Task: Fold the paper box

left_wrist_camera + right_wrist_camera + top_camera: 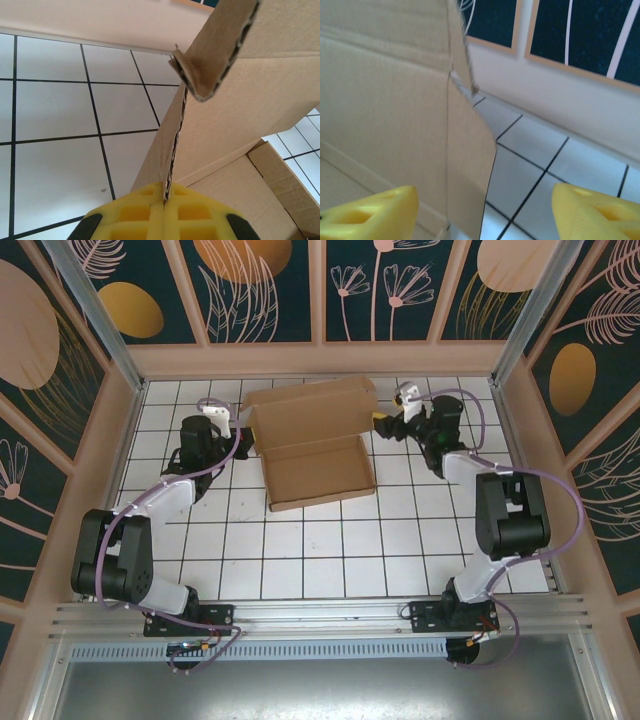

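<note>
Yellow left fingers [195, 212] pinch paper box [260, 100]; right fingers [370, 212] apart.

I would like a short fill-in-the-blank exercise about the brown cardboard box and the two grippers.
The left gripper is ___ on the plain brown cardboard paper box.
The right gripper stands ___, a box flap between its yellow fingers.
The box rests on a table of white ___.
Missing words: shut; open; tiles.
</note>
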Tool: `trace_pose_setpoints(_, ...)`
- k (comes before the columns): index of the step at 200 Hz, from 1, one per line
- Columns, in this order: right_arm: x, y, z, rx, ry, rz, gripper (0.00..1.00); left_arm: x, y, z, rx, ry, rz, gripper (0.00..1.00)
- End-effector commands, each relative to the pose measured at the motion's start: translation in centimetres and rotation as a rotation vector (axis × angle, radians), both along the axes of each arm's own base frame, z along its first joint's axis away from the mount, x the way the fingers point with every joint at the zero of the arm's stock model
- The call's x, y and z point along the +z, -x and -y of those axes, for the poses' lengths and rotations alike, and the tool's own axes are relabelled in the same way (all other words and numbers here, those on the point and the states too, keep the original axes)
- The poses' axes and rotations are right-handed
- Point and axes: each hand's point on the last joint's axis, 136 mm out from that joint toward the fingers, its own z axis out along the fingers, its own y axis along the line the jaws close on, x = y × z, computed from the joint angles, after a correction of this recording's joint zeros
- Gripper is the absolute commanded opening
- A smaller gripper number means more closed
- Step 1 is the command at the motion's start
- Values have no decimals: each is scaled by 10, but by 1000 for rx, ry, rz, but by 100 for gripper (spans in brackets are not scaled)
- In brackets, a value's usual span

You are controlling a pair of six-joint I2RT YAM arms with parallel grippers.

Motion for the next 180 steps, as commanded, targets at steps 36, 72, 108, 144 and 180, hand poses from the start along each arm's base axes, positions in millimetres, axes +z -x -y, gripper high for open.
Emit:
trace_pose_setpoints(36, 2, -28, -25, 189, -24, -29, 68, 3, -7, 2, -24, -24, 5, 0)
trace_pose_setpoints(72, -15, -22, -46, 292, -2, -101, 55, 4, -10, 4, -31, -23, 4, 0)
trace_pose_setpoints(108, -15, -18, -47, 286, 12, -105, 32, 4, -12, 5, -37, -21, 0, 0)
trace_pose_setpoints(144, -2, -7, -44, 230, 26, -53, 15, 3, -12, 7, -41, -6, -3, 0)
trace_pose_setpoints(180, 2, 4, -52, 147, 53, -48, 5, 5, -10, 8, -30, 19, -3, 0)
